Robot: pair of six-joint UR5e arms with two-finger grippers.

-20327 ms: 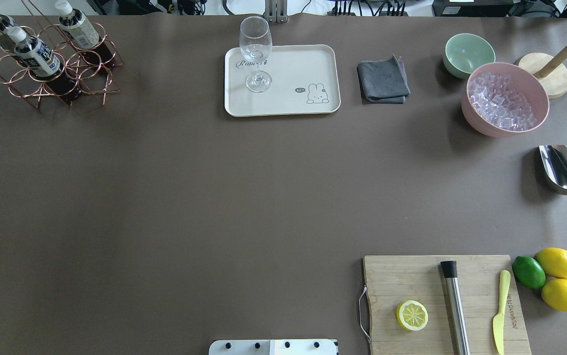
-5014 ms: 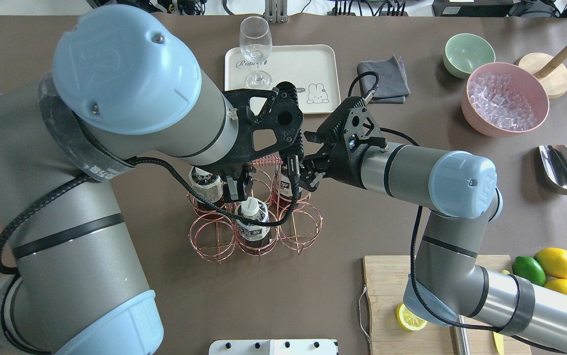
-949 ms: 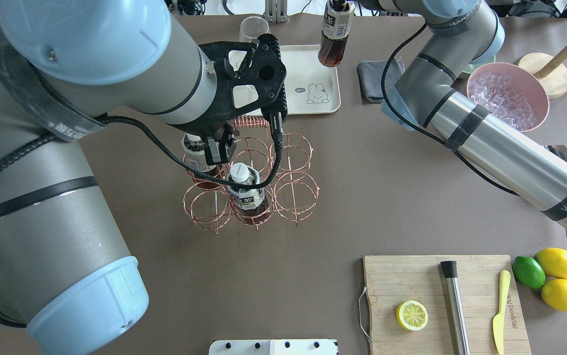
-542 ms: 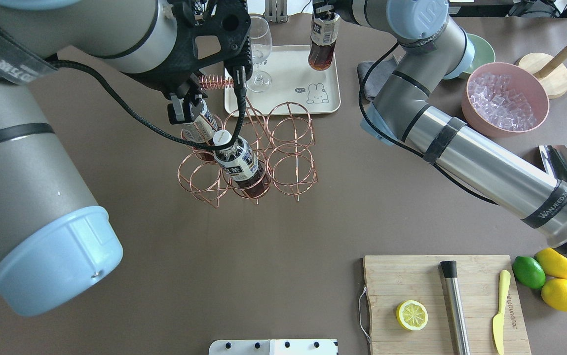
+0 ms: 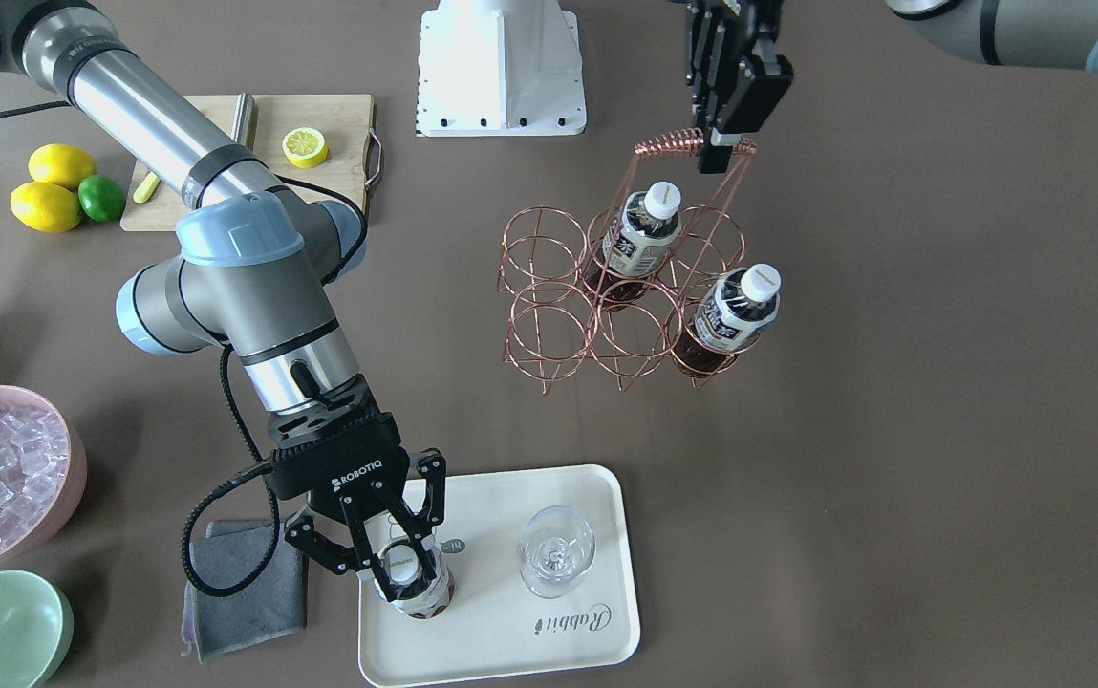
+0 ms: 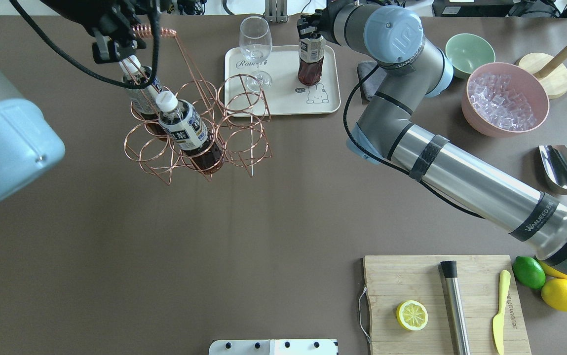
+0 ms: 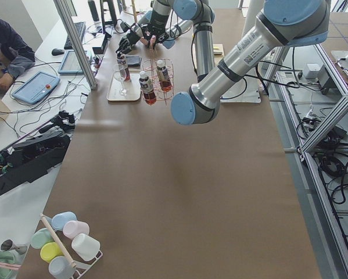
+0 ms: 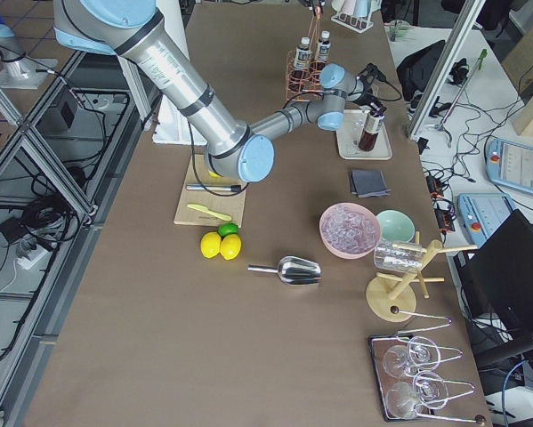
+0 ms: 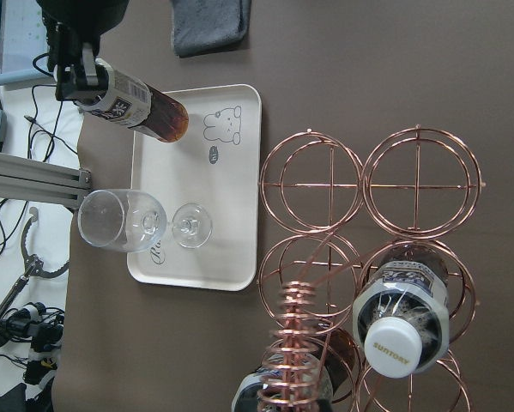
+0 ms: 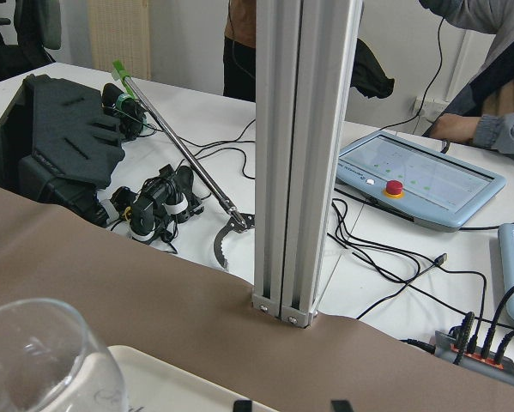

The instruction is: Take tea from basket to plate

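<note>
Right gripper [image 5: 402,569] clamps the tea bottle [image 6: 309,66] at its cap on the plate [image 6: 283,101], which is likely light, rigid, slick and tippy, so the neck grip suits; left gripper [image 5: 721,148] pinches the basket [image 5: 665,146] handle.

Opposite steep views over one plate [image 6: 283,98]

On plate [image 6: 283,103]: tea [image 6: 308,71] beside glass [image 6: 255,47]; basket [image 6: 244,140] apart.

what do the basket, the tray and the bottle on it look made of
The basket: thin metal wire with a shiny copper-coloured finish; you see through its rings. The tray: matte cream, probably plastic or melamine, going by its smooth rounded rim. The bottle: seemingly clear plastic, dark liquid showing through, white cap.
</note>
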